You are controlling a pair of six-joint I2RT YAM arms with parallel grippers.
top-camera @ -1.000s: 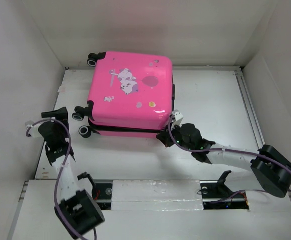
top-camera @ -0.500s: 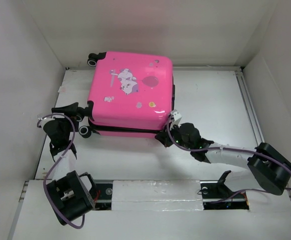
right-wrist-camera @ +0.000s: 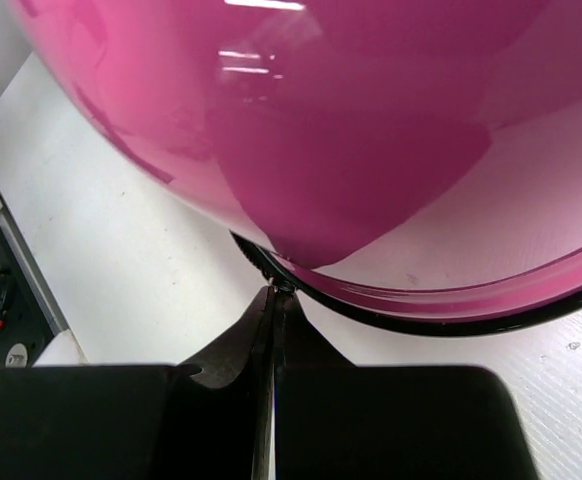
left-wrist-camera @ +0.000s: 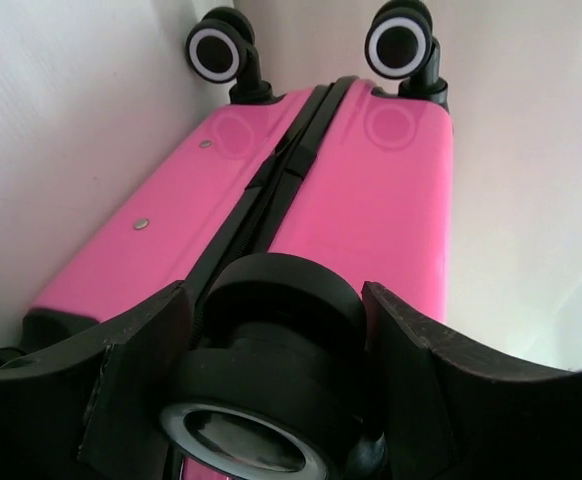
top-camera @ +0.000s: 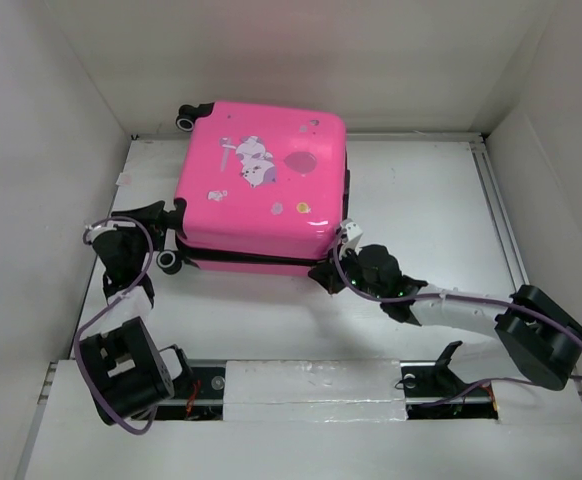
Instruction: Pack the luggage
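While fingers (left-wrist-camera: 131, 400) flank wheel (left-wrist-camera: 271, 390), left arm (top-camera: 121, 300) reaches.

I see a white surface (top-camera: 421, 200) boxed in by plain white walls (top-camera: 31, 150) on three sides, evenly lit, with a taped strip (top-camera: 311, 385) along its near edge.

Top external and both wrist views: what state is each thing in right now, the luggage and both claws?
luggage: lying flat on the table, shells together, zipper seam closed where visible.
near wheel: sitting between the left claw's fingers.
left claw: partly open around that wheel; contact unclear.
right claw: shut, fingertips pressed together at the luggage's black zipper trim; what it pinches is hidden.
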